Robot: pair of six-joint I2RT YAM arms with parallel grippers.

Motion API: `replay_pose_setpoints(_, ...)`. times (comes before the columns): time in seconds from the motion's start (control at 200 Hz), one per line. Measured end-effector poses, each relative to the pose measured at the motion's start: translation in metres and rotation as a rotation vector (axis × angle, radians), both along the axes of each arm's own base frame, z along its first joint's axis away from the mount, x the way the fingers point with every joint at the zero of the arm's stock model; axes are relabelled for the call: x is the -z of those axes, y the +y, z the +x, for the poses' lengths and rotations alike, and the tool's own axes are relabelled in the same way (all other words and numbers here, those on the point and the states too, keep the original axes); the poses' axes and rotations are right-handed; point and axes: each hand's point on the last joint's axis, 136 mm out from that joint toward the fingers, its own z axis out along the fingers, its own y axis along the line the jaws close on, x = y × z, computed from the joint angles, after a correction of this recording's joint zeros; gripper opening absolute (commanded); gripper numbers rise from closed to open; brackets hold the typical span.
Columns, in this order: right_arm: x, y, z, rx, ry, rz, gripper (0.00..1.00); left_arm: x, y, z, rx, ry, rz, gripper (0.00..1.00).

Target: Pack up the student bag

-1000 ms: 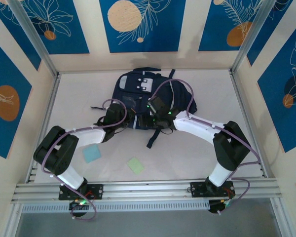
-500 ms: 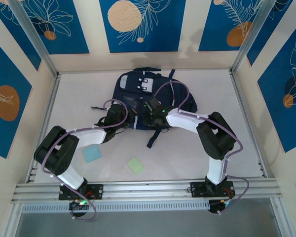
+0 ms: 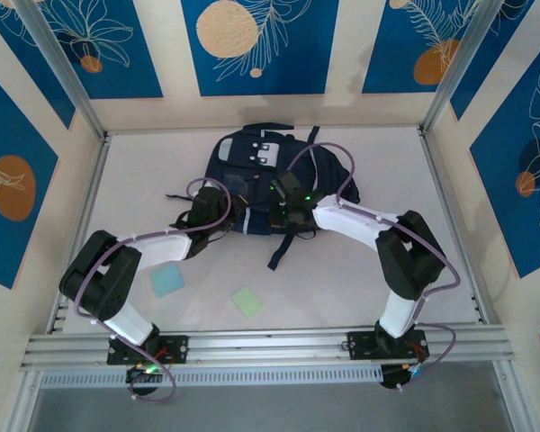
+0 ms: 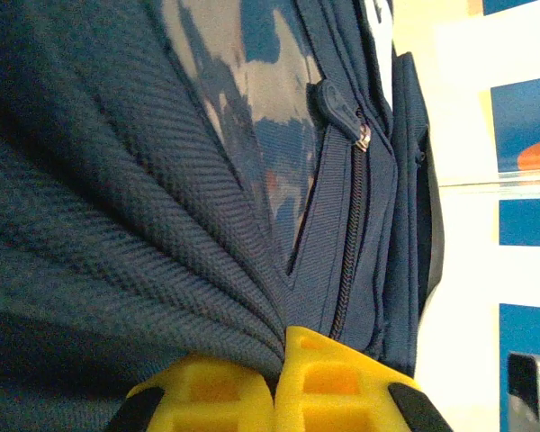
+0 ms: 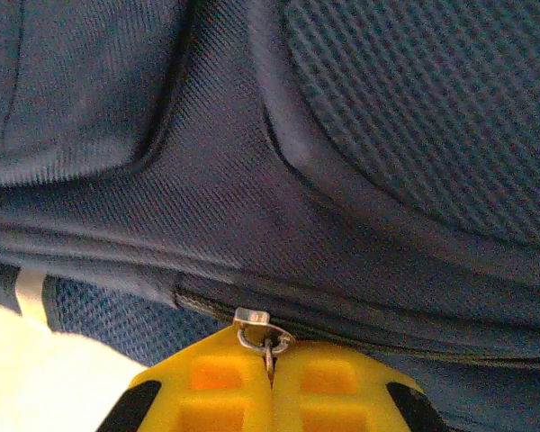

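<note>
The student bag (image 3: pixel 256 166), navy blue with grey patches, lies at the back middle of the table. My left gripper (image 3: pixel 240 216) reaches its near left edge. In the left wrist view its yellow fingertips (image 4: pixel 216 391) are shut on a fold of the bag's navy fabric (image 4: pixel 144 207), beside a closed zipper (image 4: pixel 346 261). My right gripper (image 3: pixel 282 219) sits at the bag's near edge, close to the left one. In the right wrist view it (image 5: pixel 271 369) is shut on the small metal zipper pull (image 5: pixel 268 346) that hangs from the slider (image 5: pixel 252 317).
A light blue square pad (image 3: pixel 168 280) and a pale green one (image 3: pixel 247 301) lie on the white table in front of the arms. A dark strap (image 3: pixel 282 249) trails from the bag toward me. Panel walls enclose three sides, and a metal rail (image 3: pixel 270 340) runs along the near edge.
My right gripper has closed onto the zipper pull, and the right arm's elbow has swung in and back out. The left arm and the bag have stayed put.
</note>
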Motion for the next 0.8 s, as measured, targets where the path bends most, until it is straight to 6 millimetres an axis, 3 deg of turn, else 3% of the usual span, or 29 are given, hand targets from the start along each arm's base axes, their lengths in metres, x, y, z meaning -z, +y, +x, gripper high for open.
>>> replay_pose_setpoints(0.16,0.001,-0.023,-0.009,-0.044,0.034,-0.053,0.0,-0.007,0.01,0.011,0.004,-0.017,0.016,0.0)
replay_pose_setpoints(0.34,0.02,-0.077,-0.023,-0.044,0.123,-0.162,0.0,-0.004,0.023,0.029,-0.005,-0.012,0.054,0.0)
replay_pose_setpoints(0.415,0.02,-0.095,-0.022,-0.03,0.131,-0.185,0.0,-0.003,0.022,0.036,0.015,-0.005,0.07,0.0)
replay_pose_setpoints(0.53,0.01,-0.104,-0.017,-0.026,0.11,-0.168,0.0,-0.006,0.01,0.056,0.077,0.003,0.075,0.0)
replay_pose_setpoints(0.555,0.007,-0.104,-0.017,-0.026,0.107,-0.155,0.0,-0.007,0.008,0.062,0.089,0.005,0.072,0.06)
replay_pose_setpoints(0.63,0.0,-0.096,-0.019,-0.043,0.11,-0.101,0.0,-0.013,0.002,0.078,0.122,-0.006,0.067,0.37)
replay_pose_setpoints(0.705,-0.005,-0.083,-0.024,-0.067,0.127,-0.036,0.0,-0.022,0.005,0.093,0.127,-0.029,0.078,0.59)
replay_pose_setpoints(0.8,-0.011,-0.066,-0.028,-0.087,0.149,0.042,0.0,-0.03,0.012,0.096,0.126,-0.045,0.075,0.66)
